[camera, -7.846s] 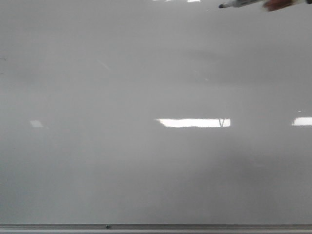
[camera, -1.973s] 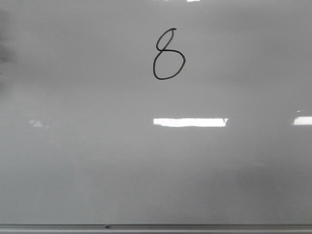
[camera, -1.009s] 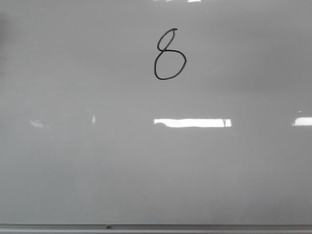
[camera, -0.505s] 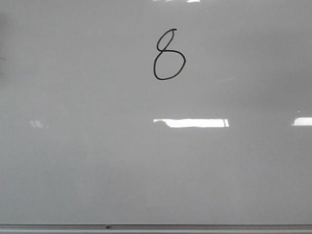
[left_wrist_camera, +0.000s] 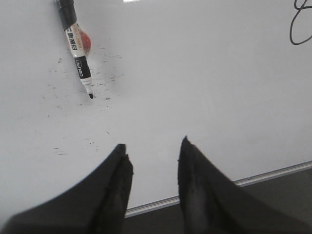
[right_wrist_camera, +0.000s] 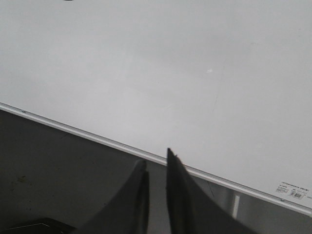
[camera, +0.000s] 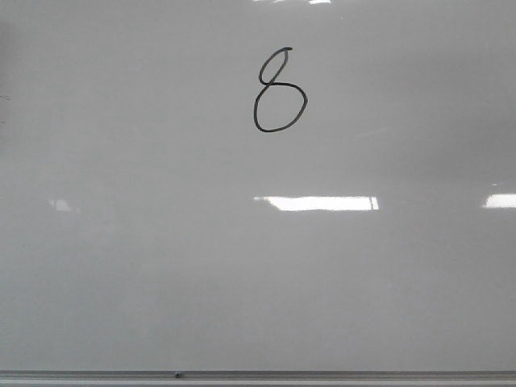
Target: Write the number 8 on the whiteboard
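The whiteboard (camera: 258, 266) fills the front view, with its grey edge strip (camera: 322, 376) along the near side. The number 8 (camera: 272, 83) is drawn on it in thin black line, far and centre; part of it shows in the left wrist view (left_wrist_camera: 291, 34). A black-and-white marker (left_wrist_camera: 78, 53) lies uncapped on the board beside a small red thing (left_wrist_camera: 85, 42), among ink specks. My left gripper (left_wrist_camera: 153, 148) is open and empty over the board's near edge, apart from the marker. My right gripper (right_wrist_camera: 156, 161) is slightly open and empty, over the board's edge (right_wrist_camera: 97, 136).
Dark table surface (right_wrist_camera: 58, 165) lies beyond the board's edge strip. A small printed label (right_wrist_camera: 292, 190) sits at a board corner. Bright light glare (camera: 316, 203) lies on the board's middle.
The 8 was absent 7.8 s ago, when a marker tip showed at the far right; that marker has left the front view. Over the last 2 s only reflections shift on the board, while both my grippers are closing.
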